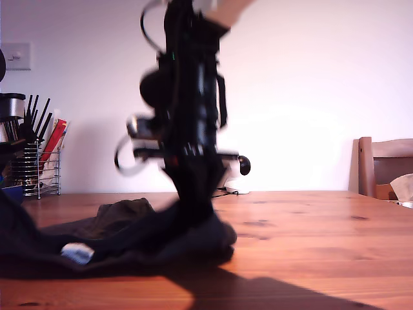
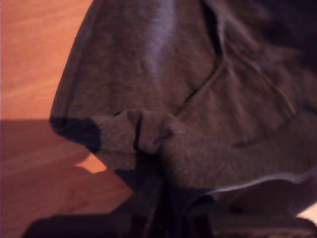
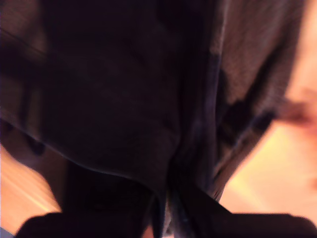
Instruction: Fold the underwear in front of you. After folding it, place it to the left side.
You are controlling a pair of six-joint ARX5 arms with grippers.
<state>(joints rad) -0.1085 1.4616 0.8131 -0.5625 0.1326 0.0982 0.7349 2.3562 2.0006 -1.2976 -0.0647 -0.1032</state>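
Observation:
The underwear [image 1: 129,232] lies crumpled on the wooden table [image 1: 310,239] toward the exterior view's left, dark grey with a small white label [image 1: 77,253] showing. A black arm [image 1: 190,116], blurred, reaches down from the top, and its gripper [image 1: 197,216] is sunk into the fabric. Which arm this is cannot be told. In the first wrist view my first gripper [image 2: 153,171] is shut on a bunched fold of the underwear [image 2: 198,89]. In the second wrist view my second gripper [image 3: 166,198] pinches the dark underwear [image 3: 114,99], which fills most of that frame.
A wire rack of kitchen utensils [image 1: 35,165] stands at the back on the exterior view's left, and a wooden chair [image 1: 384,165] stands at its right. A dark shape [image 1: 11,223] sits at the exterior view's left edge. Bare table shows on the exterior view's right.

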